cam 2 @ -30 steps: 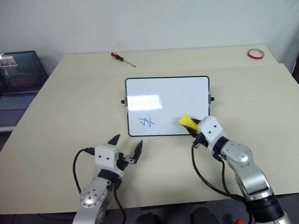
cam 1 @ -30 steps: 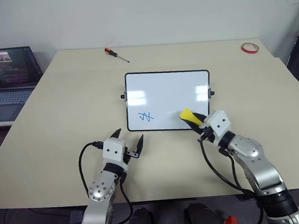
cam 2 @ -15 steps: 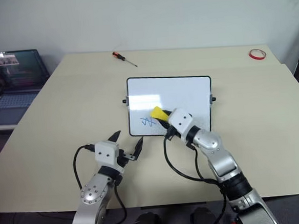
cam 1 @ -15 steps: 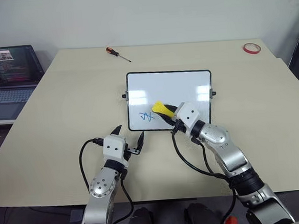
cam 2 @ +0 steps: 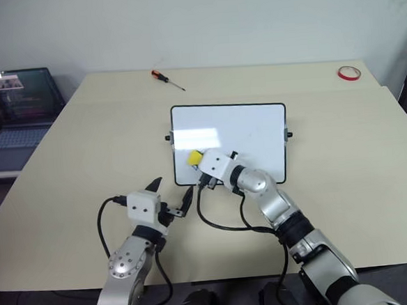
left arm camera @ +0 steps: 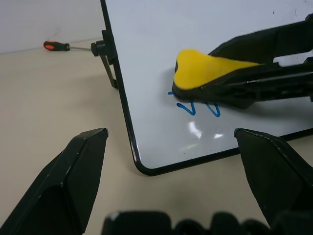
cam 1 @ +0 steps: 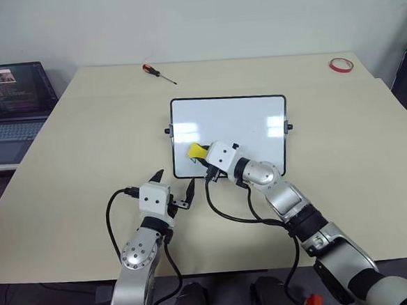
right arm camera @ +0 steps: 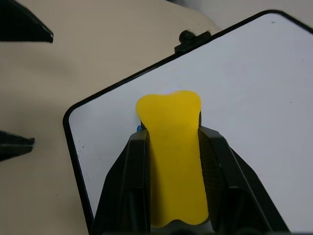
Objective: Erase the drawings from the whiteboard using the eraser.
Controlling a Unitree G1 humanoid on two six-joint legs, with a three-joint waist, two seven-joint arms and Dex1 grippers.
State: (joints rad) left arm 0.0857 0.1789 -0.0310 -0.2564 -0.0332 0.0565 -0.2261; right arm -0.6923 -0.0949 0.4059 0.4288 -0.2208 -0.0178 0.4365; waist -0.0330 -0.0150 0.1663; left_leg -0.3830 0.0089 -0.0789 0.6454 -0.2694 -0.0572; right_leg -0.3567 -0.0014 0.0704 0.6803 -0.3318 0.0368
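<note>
Eraser [right arm camera: 172, 156]: clamped in my right fingers [right arm camera: 137, 191], pressed onto the whiteboard [cam 1: 243, 118] over the blue drawings [left arm camera: 198, 107], near its front-left corner, to wipe them.
Left fingers [left arm camera: 73, 171]: spread, empty, waiting above the desk [cam 1: 84, 147].

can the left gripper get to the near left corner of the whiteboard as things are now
Probably yes. The left gripper sits open just in front of the whiteboard, with bare table between them. The right gripper, holding the eraser, is over the board further in, not across that corner.
</note>
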